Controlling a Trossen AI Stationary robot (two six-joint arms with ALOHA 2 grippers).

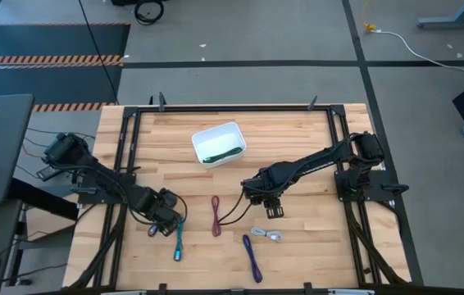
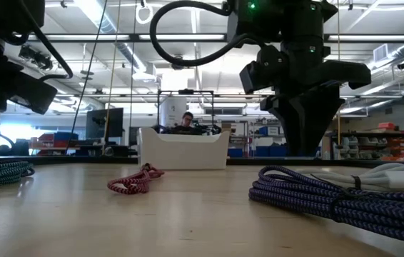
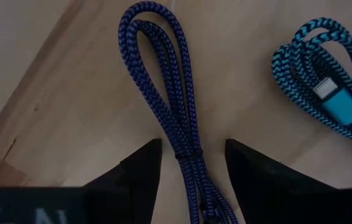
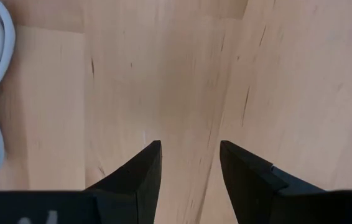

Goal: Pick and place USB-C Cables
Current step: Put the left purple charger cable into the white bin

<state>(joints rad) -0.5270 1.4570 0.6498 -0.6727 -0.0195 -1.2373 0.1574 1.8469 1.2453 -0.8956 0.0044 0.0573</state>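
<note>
Your left hand (image 3: 191, 165) sits low over a purple cable (image 3: 166, 93) near the desk's (image 1: 297, 139) front left, fingers spread on either side of it, not yet pinching. A teal cable (image 1: 179, 242) lies just beside. The red cable (image 1: 215, 215), second purple cable (image 1: 252, 257) and white cable (image 1: 266, 235) rest mid-desk in front. A green cable (image 1: 218, 156) lies in the tray (image 1: 207, 136). Your right hand (image 4: 189, 163) hovers spread over bare wood near the white one, holding nothing.

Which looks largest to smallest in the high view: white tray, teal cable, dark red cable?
1. White tray.
2. and 3. Teal cable and dark red cable: similar lengths, too close to rank.
</note>
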